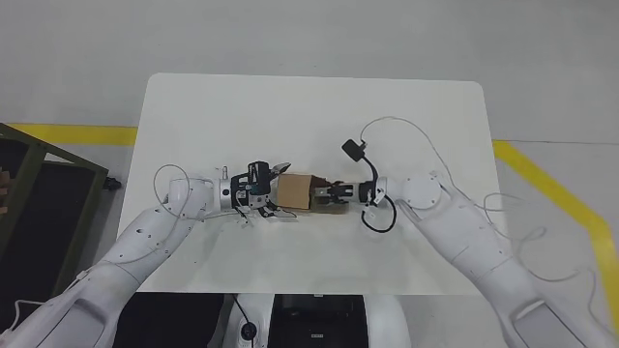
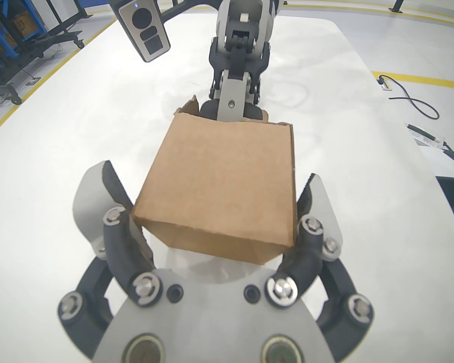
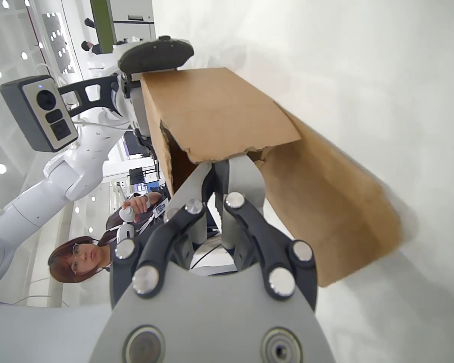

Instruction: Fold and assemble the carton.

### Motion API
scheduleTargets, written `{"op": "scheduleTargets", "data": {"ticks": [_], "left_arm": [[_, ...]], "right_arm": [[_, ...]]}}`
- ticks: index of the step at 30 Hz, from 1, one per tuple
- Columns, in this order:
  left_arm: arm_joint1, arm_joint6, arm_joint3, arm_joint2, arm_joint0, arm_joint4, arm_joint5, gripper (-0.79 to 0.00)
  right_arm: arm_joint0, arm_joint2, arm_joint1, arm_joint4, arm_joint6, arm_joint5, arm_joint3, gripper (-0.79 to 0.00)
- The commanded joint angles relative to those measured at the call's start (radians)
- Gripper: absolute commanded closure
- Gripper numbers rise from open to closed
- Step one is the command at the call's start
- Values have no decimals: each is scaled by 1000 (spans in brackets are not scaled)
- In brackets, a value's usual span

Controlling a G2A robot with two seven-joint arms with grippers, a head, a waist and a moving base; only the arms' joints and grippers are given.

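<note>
The carton [image 1: 293, 190] lies end-on between both arms on the counter [image 1: 406, 106], the left gripper [image 2: 209, 171] with jaws spread astride one end, the right gripper [image 2: 232, 113] with jaws shut at the opposite end.

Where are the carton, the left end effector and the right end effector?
carton [image 1: 295, 190]: top view, middle of its upper panel.
left end effector [image 2: 207, 171]: left wrist view, midway between its fingertips, over the carton.
right end effector [image 3: 229, 162]: right wrist view, midway between its fingertips, at the carton's edge.
</note>
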Motion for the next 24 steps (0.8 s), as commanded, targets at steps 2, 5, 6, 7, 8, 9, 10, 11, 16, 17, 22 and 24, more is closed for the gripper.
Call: {"op": "scheduleTargets", "data": {"ticks": [2, 5, 6, 7, 8, 9, 10, 11, 16, 17, 22, 24], "left_arm": [[0, 0, 0, 0, 0, 0, 0, -785], [-1, -21, -11, -1, 10, -12, 18, -785], [-1, -30, -18, -3, 14, -18, 20, -785], [-1, -38, -23, -5, 17, -22, 21, -785], [-1, -44, -27, -7, 19, -26, 20, -785], [0, -49, -31, -9, 21, -28, 20, -785], [0, -53, -34, -10, 23, -30, 19, -785], [1, -56, -36, -12, 25, -32, 19, -785], [2, -66, -44, -18, 30, -35, 18, -785], [2, -67, -45, -18, 31, -35, 18, -785], [2, -74, -46, -20, 33, -37, 20, -785], [2, -78, -44, -21, 34, -36, 22, -785]], "right_arm": [[-30, 52, 24, -60, -27, 40, -60, 0], [-55, 96, 39, -80, -41, 63, -90, 0], [-58, 105, 42, -85, -45, 69, -91, 0], [-60, 110, 43, -89, -47, 71, -91, 0], [-61, 113, 44, -89, -47, 72, -89, 0], [-59, 115, 43, -88, -48, 71, -86, 0], [-58, 115, 42, -86, -49, 67, -84, 0], [-57, 113, 41, -82, -49, 61, -83, 0], [-46, 85, 29, -77, -34, 56, -68, 0], [-43, 77, 26, -74, -32, 55, -65, 0], [-29, 45, 9, -59, -24, 39, -38, 0], [-21, 31, 2, -52, -21, 29, -25, 0]]}}
